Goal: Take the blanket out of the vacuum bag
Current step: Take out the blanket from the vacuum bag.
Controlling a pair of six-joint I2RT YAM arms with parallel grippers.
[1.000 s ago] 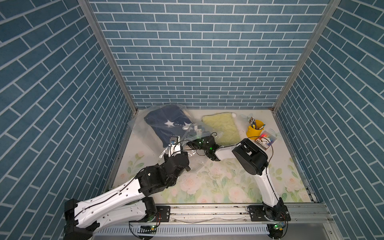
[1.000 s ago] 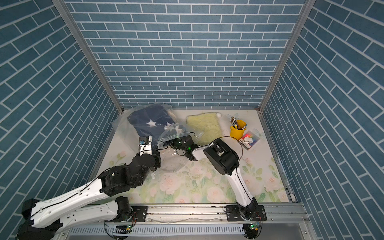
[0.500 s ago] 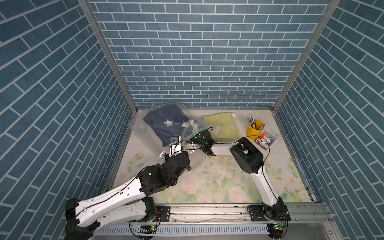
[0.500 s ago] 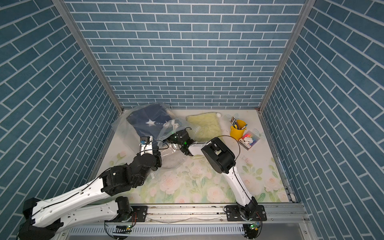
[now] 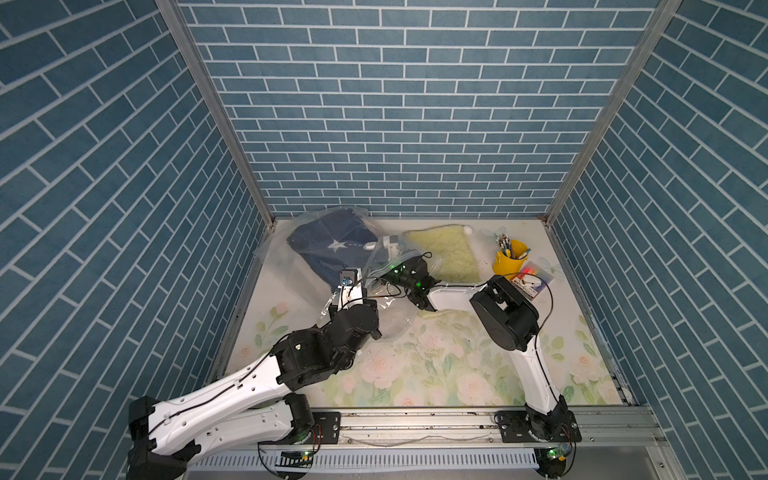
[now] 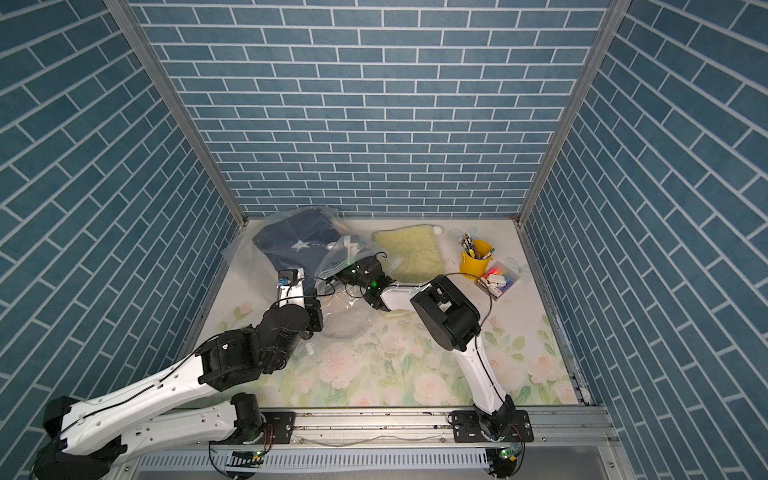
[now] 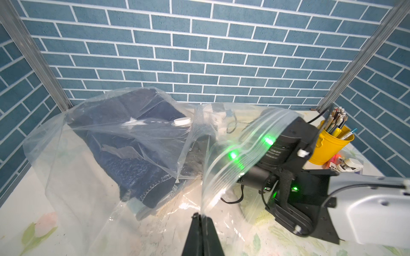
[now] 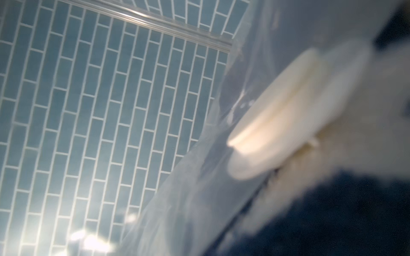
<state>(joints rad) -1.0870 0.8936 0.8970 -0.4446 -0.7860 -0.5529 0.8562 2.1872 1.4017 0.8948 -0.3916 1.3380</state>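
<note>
Fingertips of the left gripper (image 7: 200,216) are pressed together on clear plastic at the mouth of the vacuum bag (image 7: 62,153). They pinch the end of its ribbed zip strip (image 7: 224,168), which rises from the pinch and drapes over the right arm's wrist. The left arm reaches high and forward over the floral table cover (image 5: 415,365).

The right gripper (image 5: 390,248) is pushed inside the bag's mouth, its forearm running sideways from a raised elbow. Its jaws are closed, but the plastic hides whether any fabric is caught between them. Close in front of that gripper sits the round white valve cap (image 8: 288,110), blurred in the right wrist view.

Beside the cap lies the navy star-printed blanket (image 7: 133,155), wholly inside the crinkled bag. Its stitched edge lies just beyond the left fingertips, near the opening.
</note>
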